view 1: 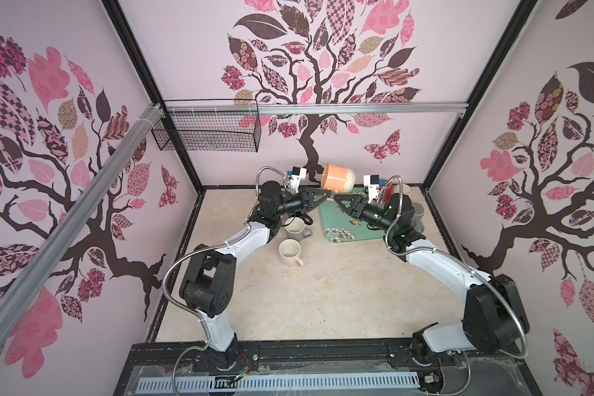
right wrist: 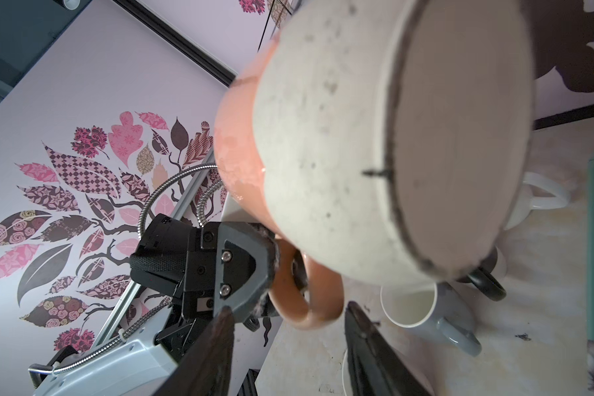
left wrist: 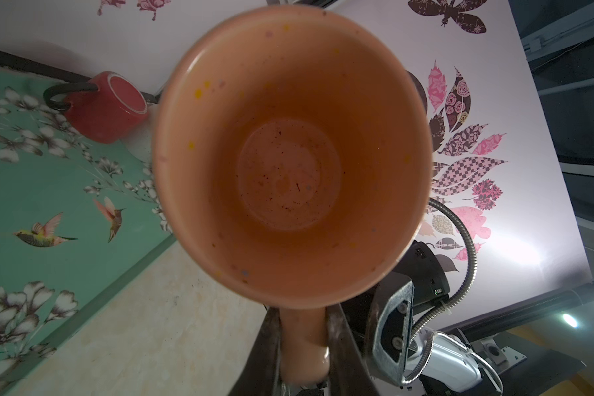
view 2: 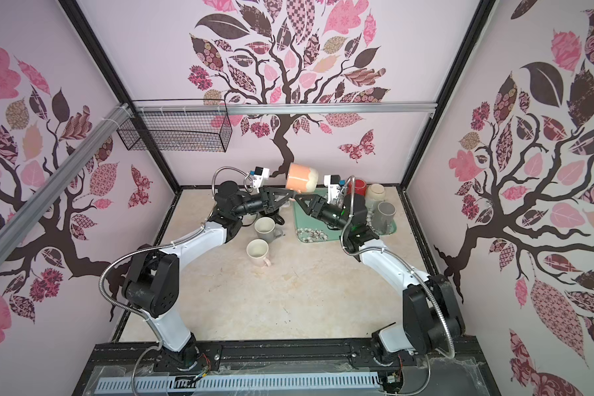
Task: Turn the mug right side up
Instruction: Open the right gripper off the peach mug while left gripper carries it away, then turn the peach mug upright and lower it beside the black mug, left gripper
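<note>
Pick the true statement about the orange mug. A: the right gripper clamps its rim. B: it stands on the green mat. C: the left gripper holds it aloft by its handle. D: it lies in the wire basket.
C: the left gripper pinches the handle of the orange mug, raised sideways above the table; the right gripper is open.

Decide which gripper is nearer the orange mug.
Left. The left gripper clamps the orange mug by its handle; the right gripper is open, close by that handle.

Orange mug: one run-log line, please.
orange mug airborne, on its side | left gripper shut on handle | right gripper open | not yet upright
</note>
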`<state>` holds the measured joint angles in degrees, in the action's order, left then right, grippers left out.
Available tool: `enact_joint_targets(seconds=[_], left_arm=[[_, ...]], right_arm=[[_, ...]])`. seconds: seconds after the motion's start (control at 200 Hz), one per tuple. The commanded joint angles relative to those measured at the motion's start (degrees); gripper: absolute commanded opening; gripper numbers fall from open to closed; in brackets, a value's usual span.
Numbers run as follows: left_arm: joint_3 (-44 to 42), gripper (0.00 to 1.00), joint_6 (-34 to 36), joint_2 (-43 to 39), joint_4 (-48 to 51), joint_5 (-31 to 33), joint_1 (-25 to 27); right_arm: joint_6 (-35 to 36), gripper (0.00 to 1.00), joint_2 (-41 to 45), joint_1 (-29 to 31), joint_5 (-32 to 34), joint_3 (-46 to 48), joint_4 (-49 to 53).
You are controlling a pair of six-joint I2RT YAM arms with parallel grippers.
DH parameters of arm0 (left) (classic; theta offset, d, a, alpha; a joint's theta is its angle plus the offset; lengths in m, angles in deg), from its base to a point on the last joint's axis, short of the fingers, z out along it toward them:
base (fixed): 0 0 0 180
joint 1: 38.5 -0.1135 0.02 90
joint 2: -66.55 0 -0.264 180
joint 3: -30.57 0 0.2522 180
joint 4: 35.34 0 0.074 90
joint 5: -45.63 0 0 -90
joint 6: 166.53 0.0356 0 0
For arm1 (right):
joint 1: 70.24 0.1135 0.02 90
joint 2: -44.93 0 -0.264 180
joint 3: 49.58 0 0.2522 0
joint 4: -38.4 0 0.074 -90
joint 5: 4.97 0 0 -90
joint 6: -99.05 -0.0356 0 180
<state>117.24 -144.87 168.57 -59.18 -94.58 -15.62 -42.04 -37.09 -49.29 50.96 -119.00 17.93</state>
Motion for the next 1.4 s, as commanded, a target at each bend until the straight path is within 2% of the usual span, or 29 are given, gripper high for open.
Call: enact_joint_targets(seconds=[0.0,0.315,0.565,0.725,0.81,0.92,0.985,1.215,1.395], left_arm=[[-1.26,0.0,0.52,-1.2,-7.66,0.22,-1.57],[-7.01,0.0,0.82,-3.91,-7.48,-2.36,-8.8],[-11.82,0.0,0.82,-6.56,-6.96,-6.6,-18.86],[-13.18,0.0,4.46,-8.74,-2.42,-10.69,-25.87],[-12.1,0.0,14.48,-11.02,8.16,-13.68,-29.18],[-7.84,0.0,36.74,-15.09,35.58,-12.57,-32.42],[-5.2,0.0,45.55,-16.17,46.67,-10.61,-33.43],[0.44,0.0,60.45,-14.39,60.82,-8.3,-34.15],[8.32,0.0,76.26,-11.11,79.7,3.16,-34.18]], right_arm=[[1.77,0.55,2.13,0.41,0.56,-2.66,0.53],[3.04,0.55,1.39,0.23,0.72,-3.14,1.72],[2.85,0.54,-0.05,0.09,-0.15,-3.58,1.35],[2.42,0.54,-0.65,-0.28,-0.97,-3.48,1.0],[2.4,0.54,-0.83,-0.73,-1.16,-3.49,0.98],[2.81,0.53,-1.33,-1.36,-1.77,-4.22,1.36],[2.84,0.53,-1.7,-1.61,-2.21,-5.01,1.7],[1.88,0.52,-2.1,-1.63,-3.31,-4.47,0.76],[3.75,0.52,-0.37,-1.88,-2.74,-3.19,2.93]])
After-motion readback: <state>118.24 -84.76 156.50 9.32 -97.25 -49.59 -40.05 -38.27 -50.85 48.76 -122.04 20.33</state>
